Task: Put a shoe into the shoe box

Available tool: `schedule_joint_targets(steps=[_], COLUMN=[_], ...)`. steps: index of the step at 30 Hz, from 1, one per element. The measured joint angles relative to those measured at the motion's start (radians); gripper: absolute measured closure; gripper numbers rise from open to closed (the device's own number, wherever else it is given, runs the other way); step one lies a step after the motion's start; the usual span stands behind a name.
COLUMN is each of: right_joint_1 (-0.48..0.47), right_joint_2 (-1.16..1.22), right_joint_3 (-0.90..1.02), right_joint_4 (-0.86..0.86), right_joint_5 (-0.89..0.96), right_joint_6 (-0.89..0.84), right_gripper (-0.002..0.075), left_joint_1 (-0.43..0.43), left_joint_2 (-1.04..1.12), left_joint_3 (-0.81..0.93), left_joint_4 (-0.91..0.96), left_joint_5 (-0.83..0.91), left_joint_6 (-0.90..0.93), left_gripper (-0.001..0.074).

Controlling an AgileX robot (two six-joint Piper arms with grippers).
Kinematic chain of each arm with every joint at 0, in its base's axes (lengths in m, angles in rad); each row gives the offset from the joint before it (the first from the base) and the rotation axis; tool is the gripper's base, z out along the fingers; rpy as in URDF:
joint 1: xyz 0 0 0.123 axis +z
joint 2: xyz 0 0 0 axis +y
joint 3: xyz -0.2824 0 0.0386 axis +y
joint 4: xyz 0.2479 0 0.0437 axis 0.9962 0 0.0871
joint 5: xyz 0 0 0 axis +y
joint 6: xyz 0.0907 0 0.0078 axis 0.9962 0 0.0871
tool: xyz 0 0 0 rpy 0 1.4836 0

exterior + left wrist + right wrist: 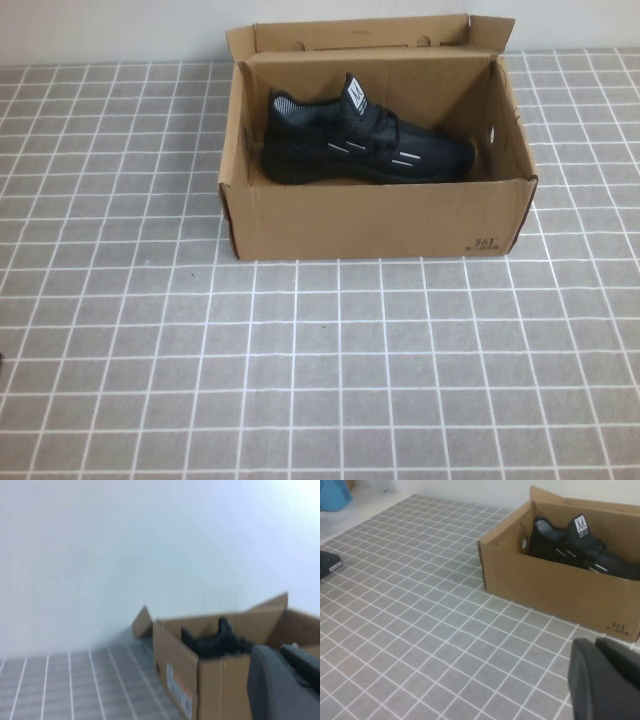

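The black knit shoe [365, 142] lies inside the open brown shoe box [375, 218], toe toward the right and white dash marks showing on its side. The box stands at the far middle of the grey tiled table. Neither arm shows in the high view. My left gripper [275, 649] is shut and empty, off to the box's left, with the shoe [215, 639] showing over the box [175, 667] wall. My right gripper [592, 641] is shut and empty, near the table's front, apart from the box [555, 587] and the shoe [580, 547].
The box's back flap [360, 35] is folded back toward the white wall. A blue object [332, 492] and a dark block [327, 562] sit at the left edge of the right wrist view. Grey tiled surface [300, 380] stretches in front of the box.
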Motion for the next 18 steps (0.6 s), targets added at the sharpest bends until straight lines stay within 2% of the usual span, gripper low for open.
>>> schedule_joint_targets(steps=[5, 18], right_joint_1=[0.000, -0.002], right_joint_2=[0.000, 0.019], right_joint_3=[0.000, 0.000], right_joint_4=[0.000, 0.026], right_joint_5=[-0.024, -0.049], right_joint_6=[-0.002, -0.004], right_gripper=[0.0742, 0.0742], left_joint_1=[0.000, 0.000], left_joint_2=[-0.004, -0.002], left_joint_3=[0.123, 0.131], left_joint_4=[-0.009, -0.019], left_joint_5=[-0.050, -0.058], left_joint_6=[0.002, 0.038], left_gripper=[0.0736, 0.0736])
